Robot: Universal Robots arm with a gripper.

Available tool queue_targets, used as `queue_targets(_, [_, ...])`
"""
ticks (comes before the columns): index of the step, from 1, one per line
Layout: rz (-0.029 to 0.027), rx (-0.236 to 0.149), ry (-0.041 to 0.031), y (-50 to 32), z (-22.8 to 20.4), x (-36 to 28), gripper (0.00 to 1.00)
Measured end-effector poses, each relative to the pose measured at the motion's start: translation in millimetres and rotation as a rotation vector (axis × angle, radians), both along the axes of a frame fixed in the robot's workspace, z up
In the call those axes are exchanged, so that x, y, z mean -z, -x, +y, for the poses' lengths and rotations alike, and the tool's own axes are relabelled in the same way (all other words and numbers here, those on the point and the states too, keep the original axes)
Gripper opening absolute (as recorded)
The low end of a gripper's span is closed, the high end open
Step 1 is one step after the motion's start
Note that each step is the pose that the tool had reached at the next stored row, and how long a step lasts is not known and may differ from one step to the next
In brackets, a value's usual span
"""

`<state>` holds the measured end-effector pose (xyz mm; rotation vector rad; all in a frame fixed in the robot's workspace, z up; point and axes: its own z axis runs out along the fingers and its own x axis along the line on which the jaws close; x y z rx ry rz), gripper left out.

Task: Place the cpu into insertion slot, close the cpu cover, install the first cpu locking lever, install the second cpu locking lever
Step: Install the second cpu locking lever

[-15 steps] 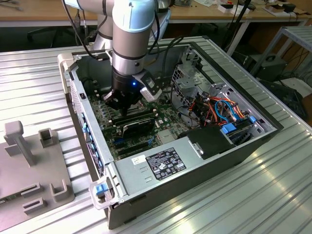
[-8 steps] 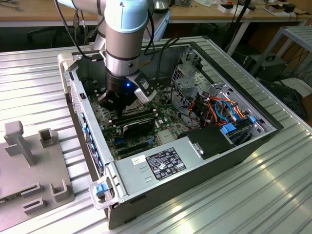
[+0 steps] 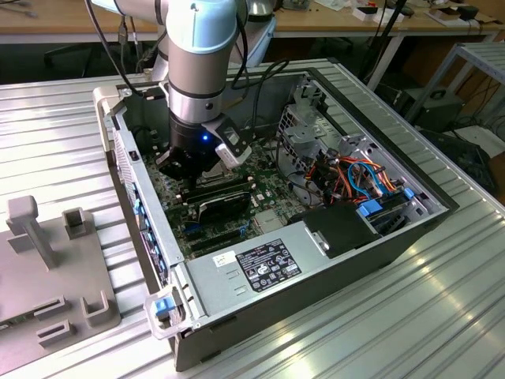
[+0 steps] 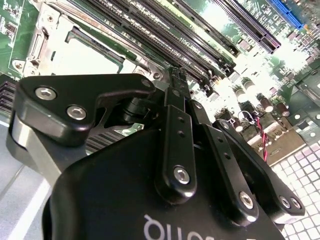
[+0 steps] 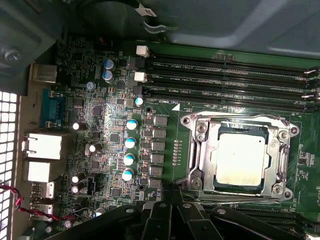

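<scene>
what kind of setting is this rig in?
Likely an electronics lab or workshop: an open computer case on a ribbed metal table, wooden workbenches behind, and a grey fixture block beside the case.

Power supply label (image 3: 268,264), exterior view: black, with white print and certification-type marks, too fine to read. Small white sticker (image 3: 225,258) just beside it, print unreadable.

Housing of the gripper (image 4: 176,80), second wrist view: white lettering (image 4: 165,229), cut off at the frame edge.

Motherboard (image 5: 115,130), first wrist view: tiny white silkscreen (image 5: 165,102) along the memory slots (image 5: 225,75), not legible.
</scene>
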<state>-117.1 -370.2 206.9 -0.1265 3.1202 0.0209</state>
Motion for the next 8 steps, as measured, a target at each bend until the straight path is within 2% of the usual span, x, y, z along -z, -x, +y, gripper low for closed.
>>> queue_targets(8, [0.0000,0.000,-0.0001,-0.1,2.3,0.1,0.11])
